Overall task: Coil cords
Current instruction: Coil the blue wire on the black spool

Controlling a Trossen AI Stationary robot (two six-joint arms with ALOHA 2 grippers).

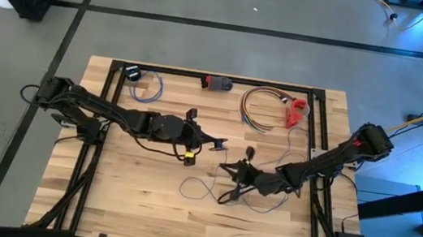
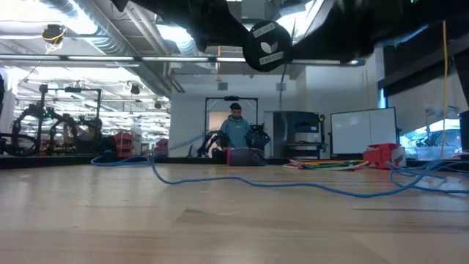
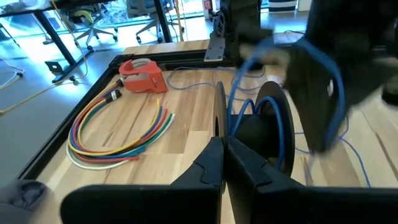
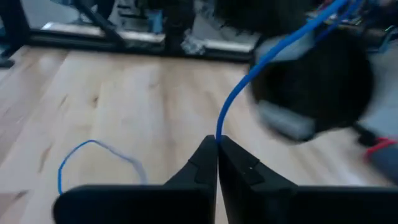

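A thin blue-lilac cord (image 1: 201, 187) lies in loose loops near the middle of the table and runs across the low view (image 2: 293, 183). Some of its turns wrap a black spool (image 3: 252, 134) with two round flanges. My left gripper (image 3: 225, 152), coming from the table's left (image 1: 219, 144), is shut at the spool. My right gripper (image 4: 217, 144), coming from the right (image 1: 228, 170), is shut on the cord just near-side of the spool. The cord's end is not visible. My left gripper pinches the rim of one spool flange (image 3: 219, 127) between its two fingers, which reach roughly level from the table's left. The spool is lifted clear of the table with its flanges upright. My right gripper pinches a single strand of the cord (image 4: 219, 134) at its fingertips. From there the strand rises in a curve toward the spool (image 4: 311, 87).
At the table's far side lie a bundle of coloured wires (image 1: 260, 109), a red plastic holder (image 1: 297, 112), a dark object with a red part (image 1: 218, 82) and a small coiled cable (image 1: 144, 83). A person (image 2: 236, 130) stands in the room beyond the table.
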